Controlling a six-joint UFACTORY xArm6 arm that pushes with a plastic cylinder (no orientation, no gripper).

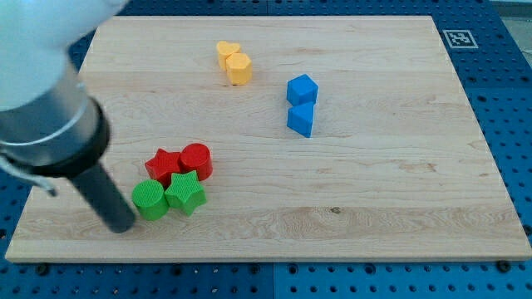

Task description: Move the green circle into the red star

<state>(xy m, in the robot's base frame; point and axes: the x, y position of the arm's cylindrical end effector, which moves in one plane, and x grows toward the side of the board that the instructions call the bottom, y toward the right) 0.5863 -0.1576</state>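
The green circle (150, 200) lies at the view's lower left, touching the red star (164, 165) just above it and the green star (185, 193) to its right. A red circle (196, 160) sits right of the red star, touching it. My tip (121, 226) is on the board just to the left of and slightly below the green circle, very close to its edge. The dark rod rises up and left to the large grey and white arm body.
A yellow heart (227, 51) and a yellow hexagon (239, 69) touch each other at the view's top centre. A blue cube (302, 88) and a blue triangular block (301, 119) sit right of centre. The wooden board (399, 166) lies on a blue pegboard.
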